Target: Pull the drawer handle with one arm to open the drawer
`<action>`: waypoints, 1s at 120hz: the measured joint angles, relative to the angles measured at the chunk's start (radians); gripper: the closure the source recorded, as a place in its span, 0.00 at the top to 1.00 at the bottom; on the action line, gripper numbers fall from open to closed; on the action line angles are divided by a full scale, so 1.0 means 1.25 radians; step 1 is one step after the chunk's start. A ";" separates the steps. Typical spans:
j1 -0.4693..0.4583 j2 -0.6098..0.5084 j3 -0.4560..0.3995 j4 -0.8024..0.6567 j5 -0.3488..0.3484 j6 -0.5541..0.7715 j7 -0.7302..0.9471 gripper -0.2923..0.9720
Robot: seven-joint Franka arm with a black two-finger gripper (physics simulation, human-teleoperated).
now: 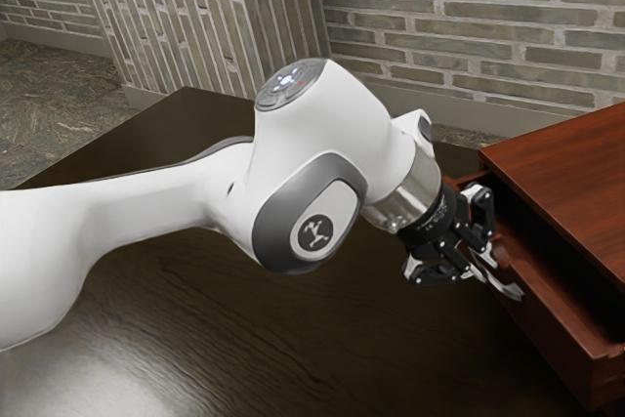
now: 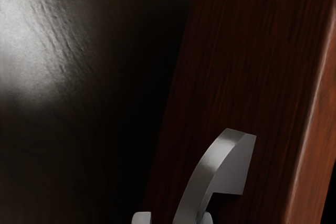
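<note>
Exterior view: white robot arm (image 1: 195, 202) reaches across the dark wood table (image 1: 244, 339) to the reddish-brown wooden cabinet (image 1: 576, 173). Black claw (image 1: 459, 251) sits right at the curved silver drawer handle (image 1: 503, 283). Can't tell if it's clamped or apart. Drawer front (image 1: 557, 329) looks partly out, with a dark gap under the cabinet top.

Wrist view: handle (image 2: 220, 171) is directly under the hand, standing off the drawer front (image 2: 241, 66), table (image 2: 79, 77) beyond.

Risks: grip looks near the handle's end, so an off-axis pull could slide the claw off. A skewed pull may also jam the drawer or drag the cabinet.
</note>
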 joint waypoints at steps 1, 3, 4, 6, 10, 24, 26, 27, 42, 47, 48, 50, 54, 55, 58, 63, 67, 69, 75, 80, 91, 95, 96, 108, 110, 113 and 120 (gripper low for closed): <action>-0.001 -0.001 0.001 -0.001 0.000 0.000 0.000 0.19; -0.002 -0.003 0.002 -0.003 0.000 0.000 0.000 0.19; -0.003 -0.004 0.003 -0.005 0.000 0.000 0.000 0.19; -0.004 -0.007 0.004 -0.007 0.000 0.000 0.000 0.18; -0.005 -0.012 0.007 -0.013 0.000 0.000 0.000 0.18; -0.008 -0.023 0.010 -0.025 0.001 -0.001 -0.001 0.17; -0.009 -0.024 0.011 -0.026 0.001 -0.001 -0.001 0.17; -0.009 -0.024 0.011 -0.026 0.001 -0.001 -0.001 0.17; -0.016 -0.032 0.019 -0.036 0.002 -0.001 -0.001 0.16; -0.021 -0.035 0.024 -0.039 0.002 0.000 -0.001 0.16; -0.021 -0.035 0.024 -0.040 0.002 0.000 -0.001 0.16; -0.016 -0.037 0.019 -0.042 0.002 0.000 -0.001 0.16; 0.000 -0.040 0.004 -0.046 0.002 0.000 -0.001 0.16; 0.002 -0.041 0.002 -0.047 0.002 0.001 -0.001 0.16; 0.005 -0.045 0.000 -0.051 0.002 0.001 -0.001 0.16; 0.006 -0.053 -0.001 -0.059 0.002 0.002 -0.001 0.15; 0.004 -0.061 0.002 -0.067 0.002 0.002 -0.002 0.15; 0.003 -0.064 0.003 -0.069 0.002 0.002 -0.002 0.15; 0.003 -0.073 0.004 -0.080 0.002 0.003 -0.002 0.15; 0.003 -0.079 0.005 -0.087 0.002 0.004 -0.002 0.15; 0.004 -0.091 0.005 -0.103 0.002 0.005 -0.002 0.15; 0.004 -0.095 0.005 -0.109 0.002 0.006 -0.002 0.15; 0.004 -0.096 0.005 -0.111 0.002 0.006 -0.003 0.15; 0.005 -0.106 0.006 -0.122 0.003 0.009 -0.003 0.15; 0.005 -0.108 0.006 -0.124 0.003 0.009 -0.003 0.15; 0.006 -0.112 0.006 -0.128 0.002 0.010 -0.003 0.15; 0.006 -0.122 0.006 -0.138 0.003 0.013 -0.003 0.15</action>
